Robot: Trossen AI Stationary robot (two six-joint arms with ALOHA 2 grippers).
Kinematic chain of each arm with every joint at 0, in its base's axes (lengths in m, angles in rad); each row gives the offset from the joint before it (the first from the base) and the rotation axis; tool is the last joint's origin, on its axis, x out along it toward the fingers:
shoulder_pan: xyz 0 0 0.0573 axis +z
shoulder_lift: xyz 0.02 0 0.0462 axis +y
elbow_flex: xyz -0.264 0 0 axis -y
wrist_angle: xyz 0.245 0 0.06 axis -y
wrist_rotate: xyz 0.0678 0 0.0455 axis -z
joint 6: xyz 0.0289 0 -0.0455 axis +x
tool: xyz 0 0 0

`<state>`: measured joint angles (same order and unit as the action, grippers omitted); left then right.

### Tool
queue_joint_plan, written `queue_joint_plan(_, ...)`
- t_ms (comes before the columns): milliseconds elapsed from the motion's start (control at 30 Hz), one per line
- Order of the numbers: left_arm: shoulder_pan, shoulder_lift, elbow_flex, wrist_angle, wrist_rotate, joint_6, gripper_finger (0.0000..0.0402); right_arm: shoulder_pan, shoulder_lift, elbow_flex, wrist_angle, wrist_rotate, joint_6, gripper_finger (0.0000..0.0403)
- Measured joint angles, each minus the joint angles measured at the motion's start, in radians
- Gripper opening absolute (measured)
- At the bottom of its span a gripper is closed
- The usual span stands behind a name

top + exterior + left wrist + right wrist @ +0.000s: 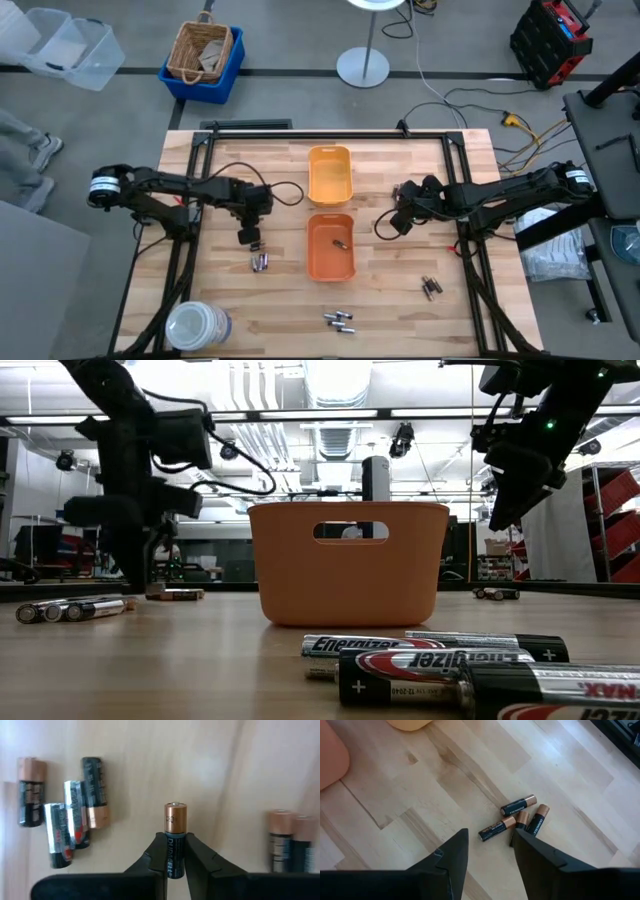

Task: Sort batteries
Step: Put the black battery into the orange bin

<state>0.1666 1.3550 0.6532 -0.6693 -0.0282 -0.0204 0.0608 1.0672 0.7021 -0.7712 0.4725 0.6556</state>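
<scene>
Now: my left gripper (pixel 174 865) pinches one copper-top battery (pixel 175 837); lift clear of its neighbours (pixel 65 817), carry to the orange tray (pixel 330 246). My right gripper (pixel 490 852) hangs open, empty.

Two trays sit mid-table, far tray (pixel 330 173) behind near tray (pixel 330 246), which holds what looks like one battery (pixel 339 241). My left gripper (pixel 246 237) is left of it above a battery cluster (pixel 261 262); more batteries (pixel 339 321) in front, others (pixel 430 288) right.
</scene>
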Motion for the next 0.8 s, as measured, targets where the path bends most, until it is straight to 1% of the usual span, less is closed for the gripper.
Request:
queue_joint_plan(200, -0.026, -0.009, 0.094, -0.069, 0.012, -0.007, 0.0019, 0.0, 0.0, 0.0, 0.0, 0.0, -0.002, 0.0138)
queue_joint_plan(400, -0.078, -0.013, 0.222, -0.042, 0.014, 0.011, 0.0018, 0.0, 0.0, 0.0, 0.003, 0.0, -0.002, 0.0139)
queue_joint_plan(467, -0.1, -0.013, 0.26, 0.013, 0.014, 0.024, 0.0018, 0.0, 0.0, 0.0, 0.004, 0.0, -0.002, 0.0143)
queue_joint_plan(567, -0.141, -0.012, 0.297, 0.142, 0.014, 0.066, 0.0018, 0.0, 0.0, 0.0, 0.006, 0.0, -0.002, 0.0149)
queue_joint_plan(667, -0.178, -0.002, 0.313, 0.266, 0.015, 0.119, 0.0018, 0.0, 0.0, 0.0, 0.008, 0.0, -0.002, 0.0154)
queue_joint_plan(800, -0.205, 0.016, 0.315, 0.393, 0.018, 0.153, 0.0018, 0.0, 0.0, 0.0, 0.023, 0.0, -0.002, 0.0158)
